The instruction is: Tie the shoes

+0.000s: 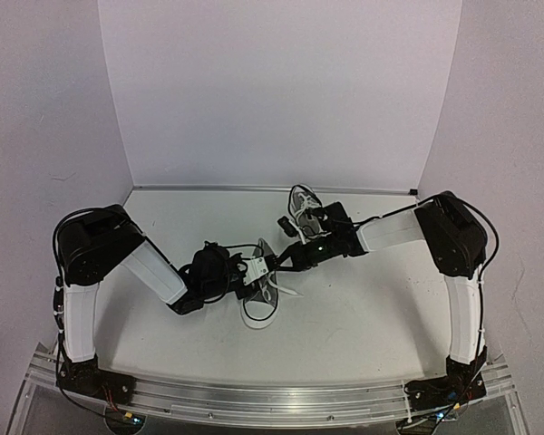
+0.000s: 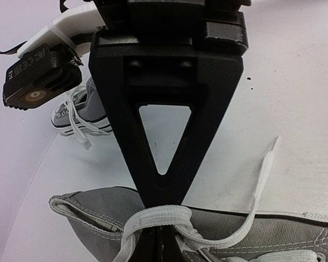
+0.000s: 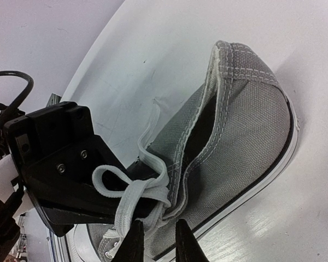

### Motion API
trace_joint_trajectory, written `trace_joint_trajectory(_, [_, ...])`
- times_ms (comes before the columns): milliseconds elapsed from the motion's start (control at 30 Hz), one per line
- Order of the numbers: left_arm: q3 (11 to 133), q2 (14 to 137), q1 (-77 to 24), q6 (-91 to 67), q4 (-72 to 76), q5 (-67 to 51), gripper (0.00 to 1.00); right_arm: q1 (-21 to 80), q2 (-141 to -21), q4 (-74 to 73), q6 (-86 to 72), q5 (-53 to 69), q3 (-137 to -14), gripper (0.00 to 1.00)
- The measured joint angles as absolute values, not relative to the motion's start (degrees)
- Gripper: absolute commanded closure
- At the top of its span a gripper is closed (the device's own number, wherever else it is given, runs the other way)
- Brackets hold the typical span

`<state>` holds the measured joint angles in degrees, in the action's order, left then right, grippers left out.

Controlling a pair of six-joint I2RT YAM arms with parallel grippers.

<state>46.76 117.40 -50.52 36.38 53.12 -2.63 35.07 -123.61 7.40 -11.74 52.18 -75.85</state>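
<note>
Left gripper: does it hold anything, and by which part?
Yes. The left gripper is shut on the white lace of the near shoe, at the crossing by its opening.

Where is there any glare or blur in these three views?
Top external view: soft even light, only faint shadows on the table, nothing blurred. Left wrist view: the far shoe looks slightly soft, the near shoe and its lace crisp. Right wrist view: glare streaks on the table at lower right, canvas weave sharp.
</note>
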Motion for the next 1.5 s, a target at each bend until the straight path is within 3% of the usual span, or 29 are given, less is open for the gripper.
trace_joint_trajectory(1167, [46.83, 117.38, -50.52, 38.11, 52.52, -2.9, 1.0, 35.09, -125.2, 9.46, -14.81, 57.08, -76.53, 0.77])
trace_joint_trajectory(1300, [46.85, 117.38, -50.5, 38.11, 52.47, -2.87, 1.0, 35.09, -125.57, 9.57, -14.99, 57.56, -76.53, 0.87])
trace_joint_trajectory(1367, [46.87, 117.39, -50.5, 38.11, 52.4, -2.85, 1.0, 35.08, -125.59, 9.77, -15.09, 57.89, -76.53, 0.97])
trace_joint_trajectory(1500, [46.92, 117.4, -50.41, 38.12, 52.09, -2.82, 1.0, 34.92, -125.6, 9.8, -15.05, 57.75, -76.53, 1.0])
